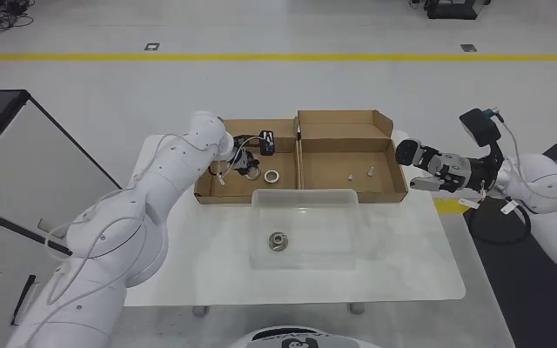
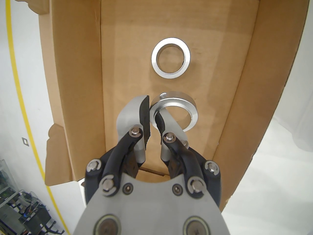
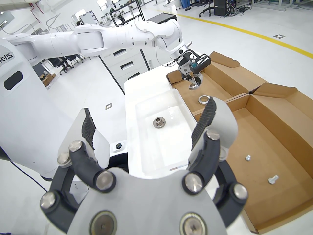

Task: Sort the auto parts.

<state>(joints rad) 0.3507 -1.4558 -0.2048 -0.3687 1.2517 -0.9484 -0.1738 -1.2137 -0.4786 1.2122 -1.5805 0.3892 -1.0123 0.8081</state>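
1. Ring [image 2: 176, 101], pinched by its rim, is hanging in our left gripper [image 2: 152, 113] over the cardboard box [image 2: 117, 50] floor.
2. We are holding our right gripper [image 3: 149, 107] wide open, empty.

- The held ring [image 2: 179, 106] – its near rim is covered by the left gripper [image 2: 152, 111], which pinches it with one finger outside the rim and one through the hole. Whether the ring touches the box floor, I cannot tell.
- From above, that ring is largely tucked under the same gripper.
- The left box [image 2: 75, 74] – its walls run off the left wrist view's edges.
- The right box [image 3: 269, 133] has its near corner cut off by the right wrist view's edge.
- A small part [image 1: 351, 177] and a second small part [image 1: 370, 170] in the right box are too small from above to tell their kind.
- The clear tray [image 3: 159, 147] has its near end hidden behind the right gripper [image 3: 149, 106].
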